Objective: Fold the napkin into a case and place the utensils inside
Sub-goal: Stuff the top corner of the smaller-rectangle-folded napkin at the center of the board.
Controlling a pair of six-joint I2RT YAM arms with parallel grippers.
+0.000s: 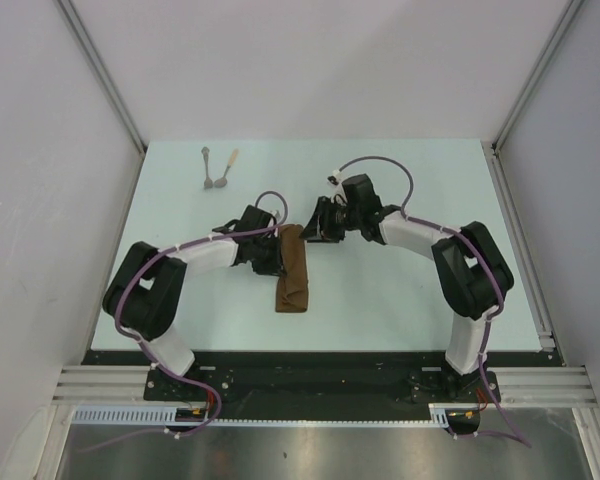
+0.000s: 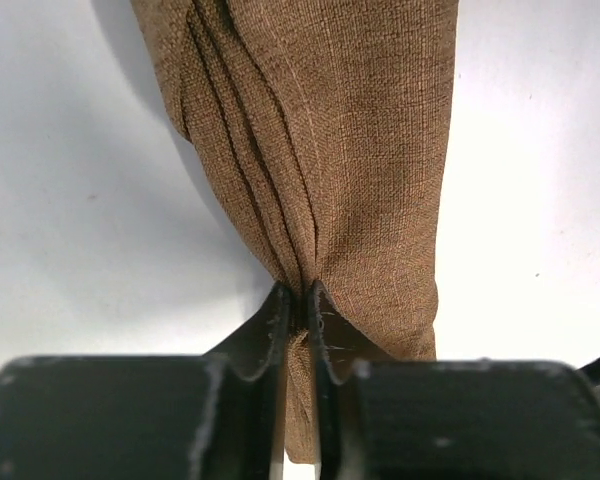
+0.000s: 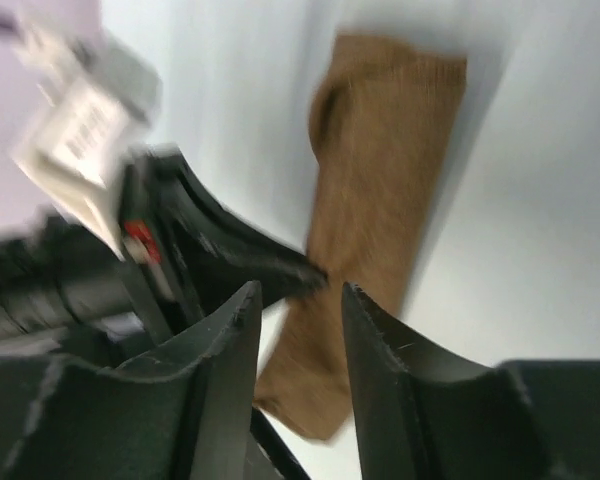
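The brown napkin (image 1: 292,270) lies as a narrow, long folded strip in the middle of the table. My left gripper (image 1: 278,262) is at its left edge and is shut on a bunched fold of the cloth (image 2: 340,150), which shows between the jaws of the left gripper (image 2: 297,295). My right gripper (image 1: 316,228) hovers by the strip's far end. The jaws of the right gripper (image 3: 300,295) stand apart with nothing between them, above the napkin (image 3: 380,170); this view is blurred. The two utensils lie apart at the back left, one grey-handled (image 1: 207,166), one tan-handled (image 1: 227,168).
The pale table (image 1: 400,180) is bounded by white walls on three sides, with a metal rail (image 1: 520,250) along its right edge. The left arm's black fingers (image 3: 270,262) show in the right wrist view, touching the cloth.
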